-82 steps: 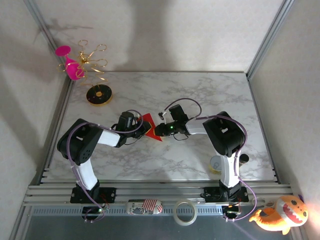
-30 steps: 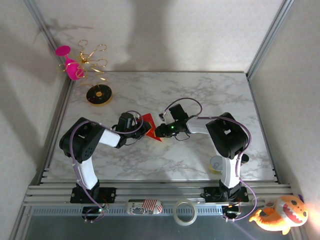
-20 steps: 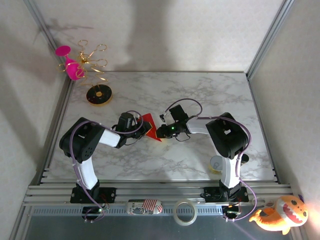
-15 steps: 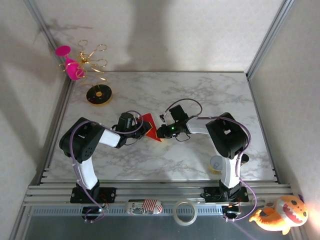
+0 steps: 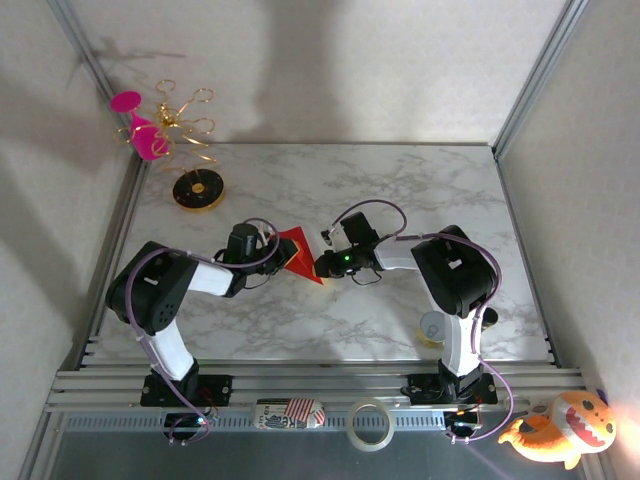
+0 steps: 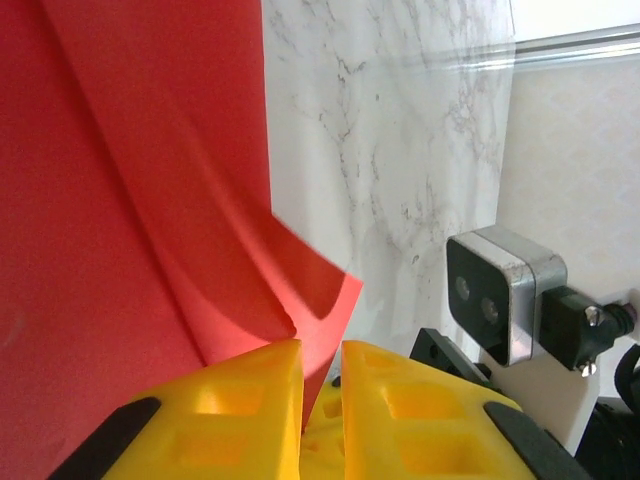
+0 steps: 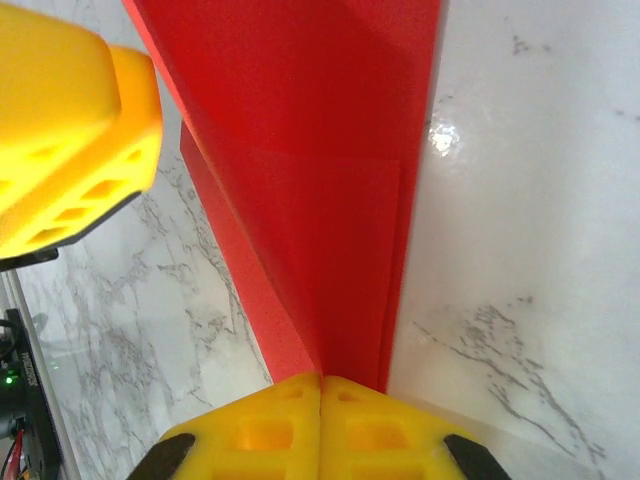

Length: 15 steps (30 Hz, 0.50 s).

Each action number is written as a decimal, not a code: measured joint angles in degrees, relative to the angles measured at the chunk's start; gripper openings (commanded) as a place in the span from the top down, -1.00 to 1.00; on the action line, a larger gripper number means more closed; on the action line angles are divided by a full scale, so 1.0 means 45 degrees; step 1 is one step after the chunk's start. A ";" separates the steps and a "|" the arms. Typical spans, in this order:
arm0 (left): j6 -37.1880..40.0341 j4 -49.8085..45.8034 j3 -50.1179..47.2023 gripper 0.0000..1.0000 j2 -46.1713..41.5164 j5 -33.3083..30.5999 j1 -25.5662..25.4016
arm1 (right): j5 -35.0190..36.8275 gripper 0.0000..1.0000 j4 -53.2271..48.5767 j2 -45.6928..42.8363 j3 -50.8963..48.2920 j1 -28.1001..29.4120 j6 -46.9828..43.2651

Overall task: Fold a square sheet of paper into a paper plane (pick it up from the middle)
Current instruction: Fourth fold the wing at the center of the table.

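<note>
Right wrist view: my right gripper point(image 7: 320, 385) has its fingers pressed together on the near tip of the creased red sheet of paper point(image 7: 330, 150). The sheet fans out straight ahead of that gripper, over the marble table point(image 7: 520, 200). My left gripper point(image 6: 320, 358) sits ahead and to the left, at the paper's far edge. Its jaws are almost touching, with nothing caught between them. The sheet spans the gap between my two grippers.

Overhead view from behind, looking down at table point(image 5: 400, 190), wrist views close, sharing red paper point(image 6: 120, 150)
</note>
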 measured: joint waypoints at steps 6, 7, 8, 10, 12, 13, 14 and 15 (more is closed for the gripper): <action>-0.0010 0.0282 0.0005 0.72 0.0534 0.0306 -0.0136 | -0.0053 0.85 0.0364 -0.0039 -0.0189 -0.0029 0.0209; -0.0010 0.0287 0.0005 0.73 0.0656 0.0369 -0.0170 | -0.0063 0.85 0.0461 -0.0039 -0.0238 -0.0034 0.0248; -0.0010 0.0287 0.0005 0.73 0.0743 0.0403 -0.0209 | -0.0083 0.85 0.0520 -0.0039 -0.0262 -0.0044 0.0287; -0.0010 0.0291 0.0019 0.73 0.0874 0.0461 -0.0243 | -0.0117 0.85 0.0612 -0.0039 -0.0301 -0.0068 0.0374; -0.0015 0.0296 0.0107 0.72 0.0937 0.0466 -0.0262 | -0.0189 0.85 0.0709 -0.0039 -0.0350 -0.0083 0.0389; -0.0015 0.0316 0.0204 0.72 0.0986 0.0476 -0.0277 | -0.0204 0.85 0.0738 -0.0039 -0.0364 -0.0102 0.0423; -0.0015 0.0325 0.0282 0.72 0.1020 0.0495 -0.0287 | -0.0223 0.85 0.0758 -0.0039 -0.0374 -0.0102 0.0427; -0.0015 0.0340 0.0384 0.72 0.1059 0.0510 -0.0291 | -0.0243 0.85 0.0777 -0.0039 -0.0384 -0.0102 0.0427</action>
